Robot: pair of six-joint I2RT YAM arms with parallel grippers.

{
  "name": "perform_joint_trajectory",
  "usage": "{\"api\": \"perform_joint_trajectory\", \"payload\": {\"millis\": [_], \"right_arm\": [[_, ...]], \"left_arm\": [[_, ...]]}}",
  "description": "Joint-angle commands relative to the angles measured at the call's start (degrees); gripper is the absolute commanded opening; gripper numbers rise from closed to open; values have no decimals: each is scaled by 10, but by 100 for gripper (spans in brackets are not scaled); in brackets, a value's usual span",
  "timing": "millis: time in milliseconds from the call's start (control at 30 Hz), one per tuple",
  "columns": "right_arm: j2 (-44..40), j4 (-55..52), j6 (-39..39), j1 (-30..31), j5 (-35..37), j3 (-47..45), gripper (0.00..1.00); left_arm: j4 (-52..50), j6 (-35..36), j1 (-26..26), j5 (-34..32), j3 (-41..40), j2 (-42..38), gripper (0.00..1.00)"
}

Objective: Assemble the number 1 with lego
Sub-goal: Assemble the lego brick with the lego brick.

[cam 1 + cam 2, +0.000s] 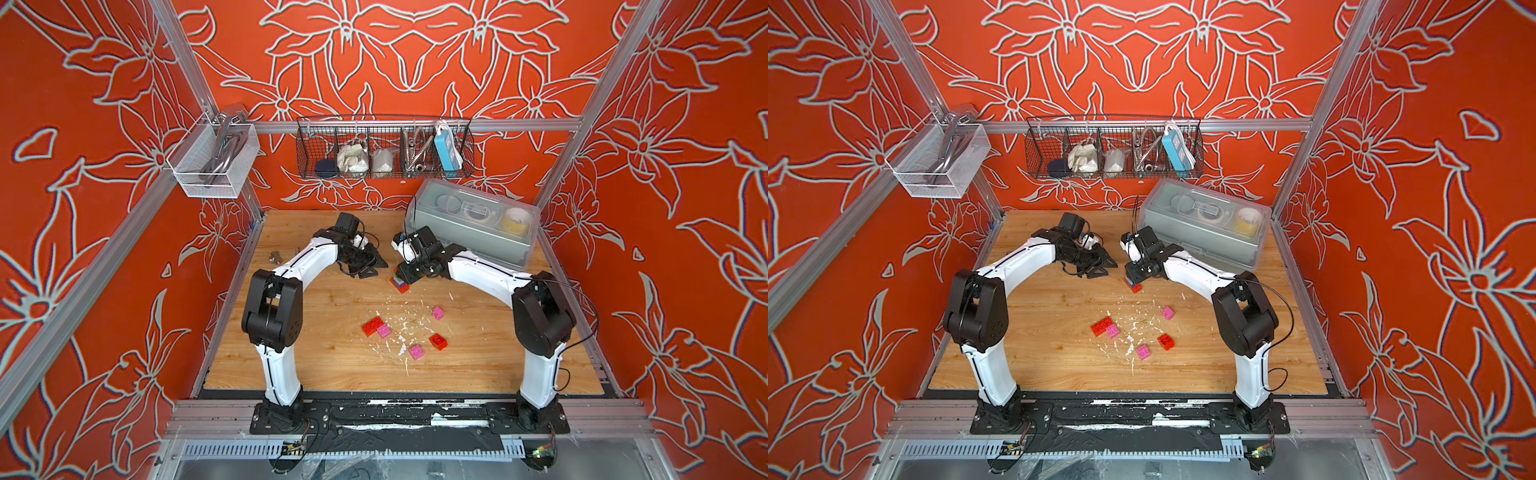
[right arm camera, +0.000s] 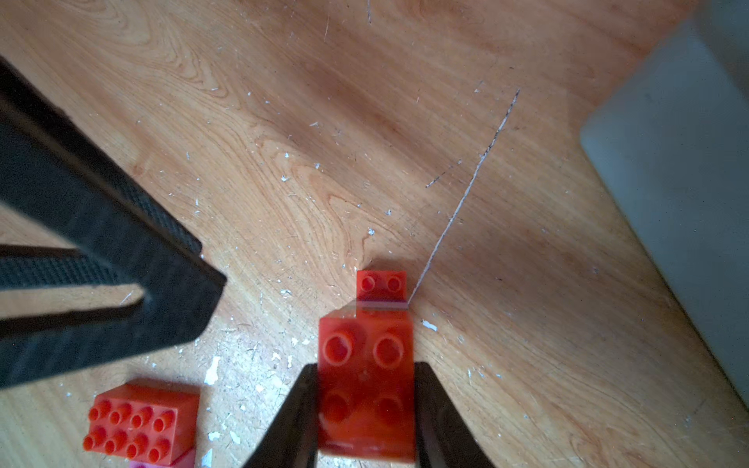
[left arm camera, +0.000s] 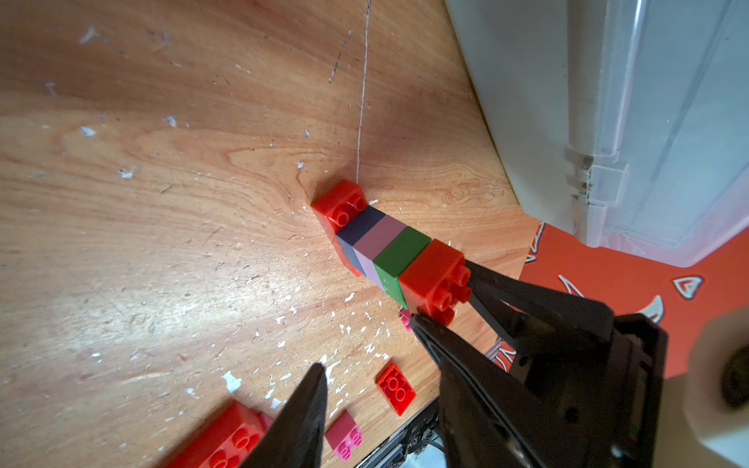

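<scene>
Wooden table point(image 1: 332, 374): right gripper point(image 2: 367, 366) pinches top red brick point(image 3: 431, 275) of lego stack point(image 3: 381, 247); left gripper point(image 1: 376, 268) spread, empty.

Orange-red walls point(image 1: 83, 208) with pale flower outlines close in three sides, held by a grey metal frame point(image 1: 519, 124). Below the right pincer point(image 1: 402, 277) lies a light wooden table point(image 1: 332, 374), with a bright patch of light on its grain. A thin pale scratch point(image 2: 458, 210) crosses the wood close under the pincer, and white flecks point(image 1: 401, 332) litter the wood on its front side. Just behind the pincer and to its right sits a translucent lidded box point(image 1: 478, 245). Higher behind it, a dark wire basket point(image 1: 467, 158) hangs on the back rail. A white mesh basket point(image 1: 208, 183) hangs far to its left.
</scene>
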Motion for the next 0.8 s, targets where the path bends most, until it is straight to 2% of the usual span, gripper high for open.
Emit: {"api": "perform_joint_trajectory", "payload": {"millis": [0, 267, 767], "right_arm": [[36, -130, -11, -1, 11, -26, 15], [63, -170, -23, -1, 42, -2, 15], [68, -171, -24, -7, 40, -20, 15]], "left_arm": [[3, 11, -4, 8, 0, 0, 44], [22, 1, -4, 22, 6, 20, 45], [72, -32, -11, 50, -19, 40, 45]]}}
